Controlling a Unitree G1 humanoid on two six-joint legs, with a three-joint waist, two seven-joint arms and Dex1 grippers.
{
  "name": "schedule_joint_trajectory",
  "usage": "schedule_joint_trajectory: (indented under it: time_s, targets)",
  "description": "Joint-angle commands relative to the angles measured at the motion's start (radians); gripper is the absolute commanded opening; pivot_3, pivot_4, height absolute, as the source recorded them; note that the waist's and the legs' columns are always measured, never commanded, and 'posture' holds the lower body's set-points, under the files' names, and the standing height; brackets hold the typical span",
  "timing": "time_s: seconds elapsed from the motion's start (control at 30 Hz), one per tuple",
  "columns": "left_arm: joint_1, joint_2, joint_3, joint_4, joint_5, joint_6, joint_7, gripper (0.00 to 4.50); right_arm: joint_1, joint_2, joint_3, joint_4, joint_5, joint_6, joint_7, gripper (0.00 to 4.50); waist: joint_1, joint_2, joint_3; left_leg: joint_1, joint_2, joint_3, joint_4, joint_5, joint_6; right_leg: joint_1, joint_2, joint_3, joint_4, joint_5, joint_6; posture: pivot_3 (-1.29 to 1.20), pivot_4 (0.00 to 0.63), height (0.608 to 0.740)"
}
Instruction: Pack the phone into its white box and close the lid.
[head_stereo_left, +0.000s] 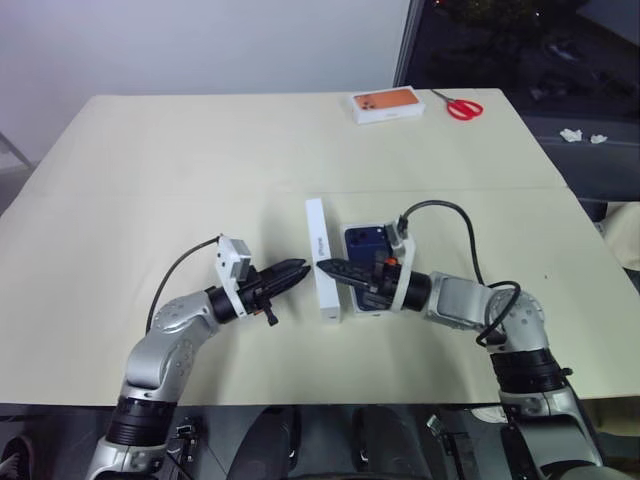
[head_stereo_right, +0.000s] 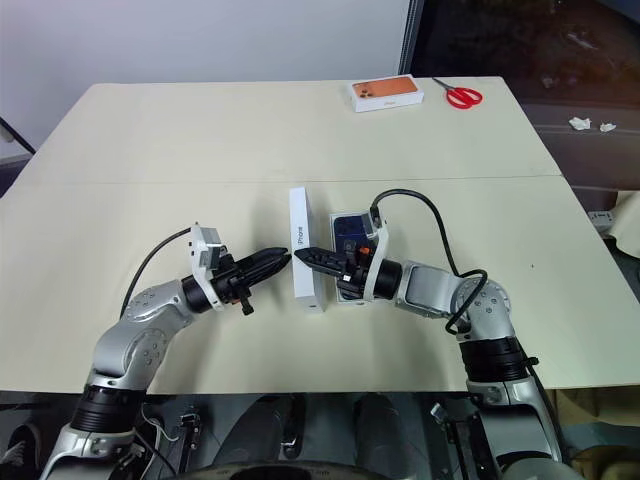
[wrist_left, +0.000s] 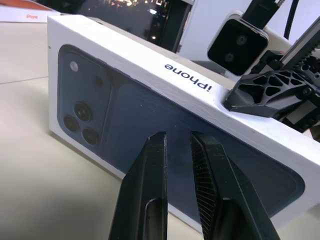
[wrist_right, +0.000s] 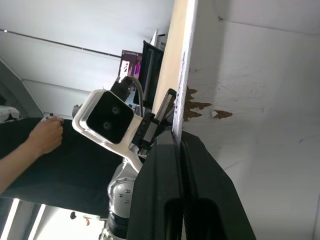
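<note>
The lid (head_stereo_left: 318, 250) stands on one long edge at the table's middle, its narrow white wall facing up. Its outer face with the printed dark blue phone (wrist_left: 125, 115) is turned to my left gripper (head_stereo_left: 303, 270). That gripper's fingertips (wrist_left: 159, 145) sit narrowly apart just short of this face, with nothing between them. My right gripper (head_stereo_left: 330, 268) is shut on the lid's upper wall from the other side, over the plain white inside (wrist_right: 260, 75). Behind it, the dark blue phone (head_stereo_left: 364, 240) lies flat in the white box, whose thin rim (head_stereo_left: 362, 314) shows around it.
A white box with an orange phone picture (head_stereo_left: 388, 105) and red scissors (head_stereo_left: 462, 107) lie at the table's far right. A person's hand (wrist_right: 47, 135) shows beyond the table in the right wrist view. The cream table (head_stereo_left: 150, 200) spreads wide on the left.
</note>
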Motion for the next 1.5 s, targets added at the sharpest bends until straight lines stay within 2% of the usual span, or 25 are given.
schedule_joint_trajectory:
  time_s: [0.03,0.23,0.27,0.4,0.47,0.5,0.53,0.63,0.77,0.93,1.1,1.17,1.23,1.37,1.43,1.5]
  targets:
    - [0.006,0.012,0.026,-0.015,-0.012,-0.012,-0.011,0.78,-0.004,-0.015,-0.006,-0.016,-0.089,0.005,0.05,0.58,0.0,0.0,0.0,0.0,0.0,0.0,0.0,0.0,0.0,0.0,0.0,0.0,0.0,0.0,0.0,0.0,0.15,0.74]
    - [0.014,0.014,0.031,-0.015,-0.021,-0.005,-0.012,0.78,-0.018,-0.007,-0.026,0.03,-0.139,0.021,0.113,0.58,0.0,0.0,0.0,0.001,0.0,0.0,0.0,0.0,0.0,0.001,0.0,0.0,0.0,0.0,0.0,0.0,0.15,0.74]
    - [0.014,0.014,0.03,-0.015,-0.021,-0.005,-0.012,0.66,-0.02,-0.008,-0.027,0.03,-0.15,0.024,0.12,0.72,0.0,0.0,0.0,0.001,0.0,0.0,0.0,0.0,0.0,0.001,0.0,0.0,0.0,0.0,0.0,0.0,0.15,0.74]
    - [0.016,0.01,0.03,-0.015,-0.028,-0.001,-0.012,0.66,-0.029,-0.031,-0.016,-0.005,-0.258,0.034,0.194,2.64,0.0,0.0,0.0,0.001,0.0,0.0,0.0,0.0,0.0,0.0,0.0,0.0,0.0,0.0,0.0,0.0,0.15,0.74]
    - [0.018,0.009,0.028,-0.019,-0.032,0.003,-0.011,0.66,-0.03,-0.036,-0.012,-0.027,-0.304,0.038,0.222,3.74,0.0,0.0,0.0,0.001,0.0,0.0,0.0,0.0,0.0,0.0,0.0,0.0,0.0,0.0,0.0,0.0,0.15,0.74]
    - [0.021,0.009,0.026,-0.022,-0.032,0.002,-0.012,0.66,-0.03,-0.025,-0.023,-0.014,-0.303,0.039,0.213,4.2,0.0,0.0,0.0,0.001,0.0,0.0,0.0,0.0,0.0,0.0,0.0,0.0,0.0,0.0,0.0,0.0,0.15,0.74]
    - [0.022,0.009,0.024,-0.023,-0.032,0.002,-0.012,0.66,-0.029,-0.022,-0.027,-0.006,-0.313,0.043,0.219,4.41,0.0,0.0,0.0,0.001,0.0,0.0,0.0,0.0,0.0,0.0,0.0,0.0,0.0,0.0,0.0,0.0,0.15,0.74]
    - [0.02,0.008,0.018,-0.018,-0.027,-0.001,-0.011,0.66,-0.028,-0.024,-0.038,-0.017,-0.334,0.057,0.255,4.41,0.0,0.0,0.0,0.001,0.0,0.0,0.0,0.0,0.0,0.0,0.0,0.0,0.0,0.0,0.0,0.0,0.15,0.74]
    - [0.005,-0.026,-0.013,-0.009,-0.014,-0.003,0.006,0.66,-0.098,-0.079,-0.077,0.005,-0.449,0.013,0.33,4.41,0.003,0.0,0.0,0.001,-0.001,0.001,0.0,0.0,0.0,0.0,0.0,0.001,0.0,0.0,0.0,0.0,0.15,0.74]
    - [-0.027,-0.084,-0.059,0.023,0.016,-0.017,0.018,0.66,-0.15,-0.194,-0.117,0.01,-0.506,0.049,0.476,4.41,0.006,0.0,0.0,0.0,-0.001,0.001,0.001,0.0,0.0,0.0,0.0,0.0,0.0,0.0,0.0,0.0,0.15,0.74]
    - [-0.1,-0.159,-0.108,0.116,0.062,-0.059,0.021,0.66,-0.153,-0.297,-0.115,0.025,-0.642,0.01,0.604,4.41,0.004,0.0,0.0,0.0,-0.001,0.001,0.001,0.0,0.0,0.001,0.0,0.0,0.0,0.0,0.0,0.0,0.15,0.74]
    - [-0.134,-0.195,-0.119,0.149,0.068,-0.064,0.023,0.66,-0.165,-0.327,-0.109,0.053,-0.737,-0.058,0.652,4.41,0.006,-0.001,0.0,0.0,-0.001,0.001,0.001,0.0,0.0,0.001,0.0,0.0,0.0,0.0,0.0,0.0,0.15,0.74]
    - [-0.161,-0.219,-0.127,0.186,0.08,-0.075,0.015,0.66,-0.155,-0.377,-0.049,0.064,-0.912,-0.218,0.732,4.41,0.005,-0.001,0.0,0.0,-0.001,0.002,0.002,0.0,0.0,0.001,0.0,0.0,0.0,0.0,0.0,0.0,0.15,0.74]
    - [-0.19,-0.241,-0.135,0.25,0.094,-0.102,-0.006,0.66,-0.133,-0.41,0.018,0.097,-1.15,-0.464,0.82,4.41,0.0,-0.001,0.0,0.001,-0.001,0.004,0.002,0.0,0.001,0.0,0.001,0.001,0.0,0.0,0.0,0.0,0.15,0.74]
    - [-0.196,-0.251,-0.134,0.266,0.099,-0.111,-0.007,0.66,-0.138,-0.388,-0.007,0.108,-1.181,-0.515,0.831,4.41,-0.001,-0.001,0.0,0.001,0.0,0.004,0.002,0.0,0.0,0.0,0.001,0.001,0.001,0.0,0.001,0.0,0.15,0.74]
    - [-0.193,-0.248,-0.127,0.243,0.101,-0.109,-0.001,0.66,-0.143,-0.361,-0.031,0.095,-1.173,-0.515,0.839,3.92,0.001,-0.001,0.0,0.001,0.0,0.004,0.002,0.0,0.0,0.0,0.001,0.002,0.002,0.0,0.001,0.0,0.15,0.74]
